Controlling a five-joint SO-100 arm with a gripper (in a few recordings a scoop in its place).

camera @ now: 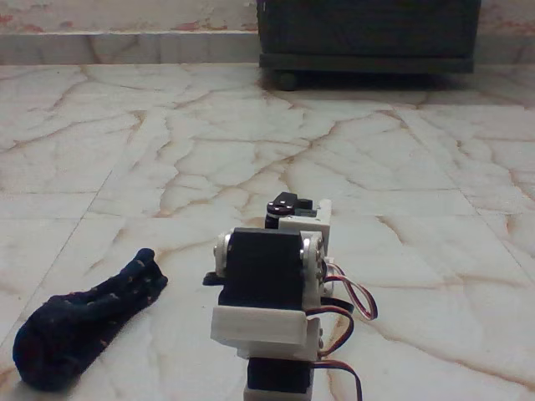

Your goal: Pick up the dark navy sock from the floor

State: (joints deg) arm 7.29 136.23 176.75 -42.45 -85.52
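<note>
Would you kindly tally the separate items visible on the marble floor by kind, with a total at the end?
Sock, dark navy, lying on the floor at lower left of the fixed view: 1
Robot arm, white with black servo blocks, folded near the centre: 1
Dark cabinet on feet by the far wall: 1
Total: 3

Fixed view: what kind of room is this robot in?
Probably a room in a home. The floor is glossy veined marble tile, a dark cabinet stands by the wall, and a navy sock lies beside the arm.
</note>
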